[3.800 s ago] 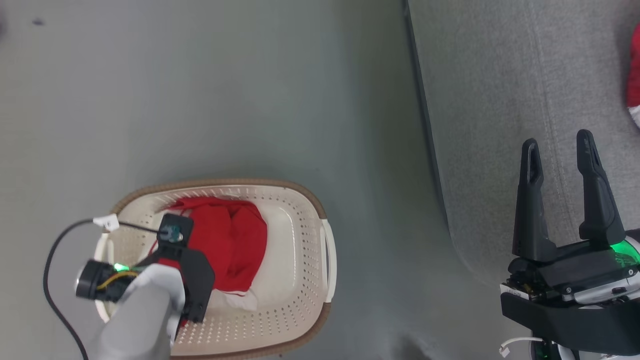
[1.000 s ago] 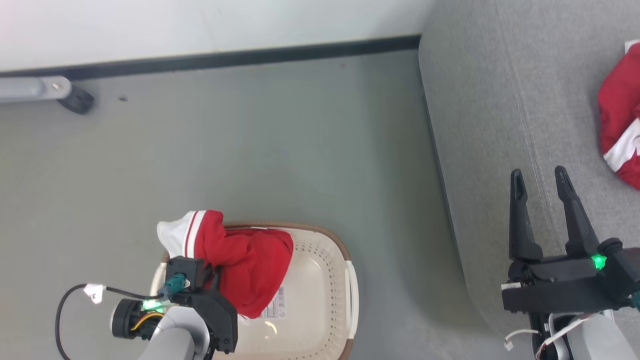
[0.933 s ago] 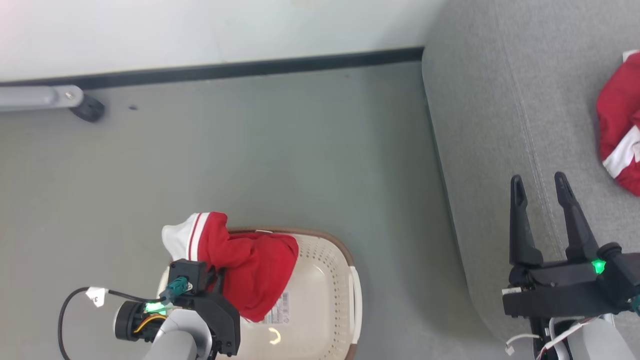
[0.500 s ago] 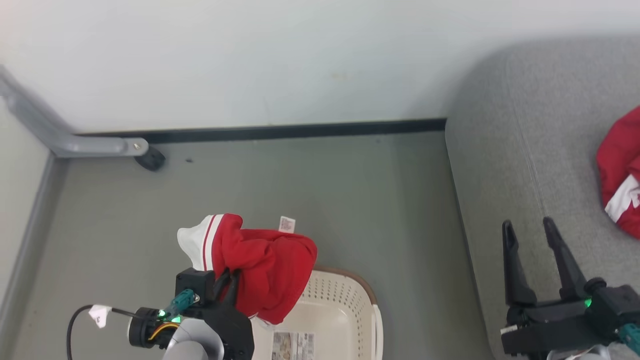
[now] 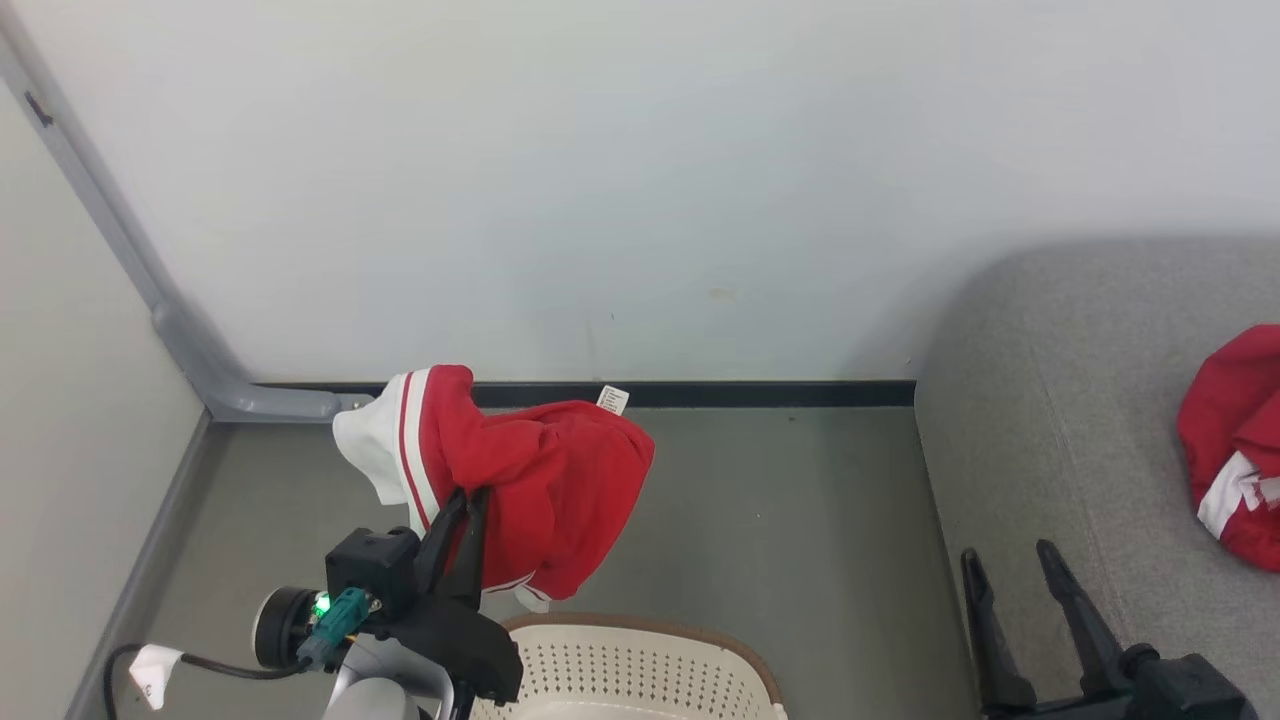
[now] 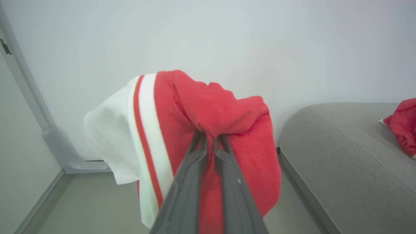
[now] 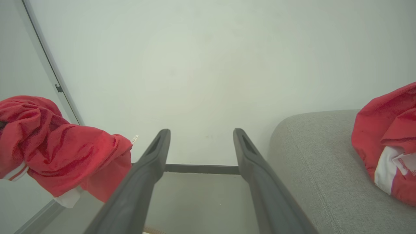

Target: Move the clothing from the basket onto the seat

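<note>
Left claw [image 6: 209, 138] pinches the clothing [image 6: 224, 107] aloft, right claw [image 7: 201, 131] spread; head view adds the basket [image 5: 640, 622] below.

Red and white laundry, everything else pretty much grey

Left of centre, the striped garment [image 5: 540, 470] is bright red with a broad white band and thin red-and-white stripes at its left end. At the right edge, the second garment [image 5: 1235, 450] is the same red with a white patch, on the mid-grey woven seat [image 5: 1040, 420]. At the bottom, the basket [image 5: 640, 665] is cream, dotted with small holes, brown rim. The floor [image 5: 780, 520] is greenish grey, the skirting [image 5: 760, 393] black, the wall [image 5: 640, 180] off-white, and the left gripper [image 5: 470, 497] black with a green light [image 5: 321, 604].
</note>
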Controlling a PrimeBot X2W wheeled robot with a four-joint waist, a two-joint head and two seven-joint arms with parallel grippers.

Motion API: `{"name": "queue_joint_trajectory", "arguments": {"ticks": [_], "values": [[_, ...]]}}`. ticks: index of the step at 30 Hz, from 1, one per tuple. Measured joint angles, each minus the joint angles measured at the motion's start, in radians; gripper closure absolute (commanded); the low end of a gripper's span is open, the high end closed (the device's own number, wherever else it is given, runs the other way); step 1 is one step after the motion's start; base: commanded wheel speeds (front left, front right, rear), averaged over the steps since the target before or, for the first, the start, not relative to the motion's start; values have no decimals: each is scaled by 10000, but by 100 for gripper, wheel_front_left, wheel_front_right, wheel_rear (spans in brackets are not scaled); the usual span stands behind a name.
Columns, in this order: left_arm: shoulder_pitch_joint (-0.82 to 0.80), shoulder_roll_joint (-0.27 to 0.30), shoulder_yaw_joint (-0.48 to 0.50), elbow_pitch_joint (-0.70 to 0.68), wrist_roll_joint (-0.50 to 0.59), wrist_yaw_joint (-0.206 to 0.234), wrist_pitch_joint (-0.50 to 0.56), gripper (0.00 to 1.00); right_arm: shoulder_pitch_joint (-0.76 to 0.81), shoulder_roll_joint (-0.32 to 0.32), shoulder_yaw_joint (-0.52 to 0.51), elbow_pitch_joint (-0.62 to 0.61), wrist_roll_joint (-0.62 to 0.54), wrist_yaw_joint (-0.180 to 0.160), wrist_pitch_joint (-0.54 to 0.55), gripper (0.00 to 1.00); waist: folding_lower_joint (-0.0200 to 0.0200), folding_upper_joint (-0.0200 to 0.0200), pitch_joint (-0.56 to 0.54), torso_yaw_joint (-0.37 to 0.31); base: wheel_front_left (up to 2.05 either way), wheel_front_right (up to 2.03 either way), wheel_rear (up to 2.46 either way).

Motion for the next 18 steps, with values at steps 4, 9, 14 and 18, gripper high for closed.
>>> {"name": "queue_joint_trajectory", "arguments": {"ticks": [4, 9, 14, 18], "values": [[394, 150, 109, -1154, 90, 35, -2, 100, 296, 48, 211, 35, 0, 82, 56, 0, 0, 0, -455, 70, 0, 0, 0], [771, 405, 174, -2550, 247, 73, -4, 100, 618, 67, 430, -130, 0, 161, 140, 0, 0, 0, -879, 90, 0, 0, 0], [931, 525, 63, -3833, 291, 59, -4, 100, 662, 109, 623, -253, -2, 178, 157, 0, 1, 1, -1039, 63, 0, 0, 0], [930, 606, -65, -4748, 309, -23, 8, 100, 663, 142, 957, -382, -15, 278, 247, 0, 2, 1, -1085, 46, 0, 0, 0]]}}
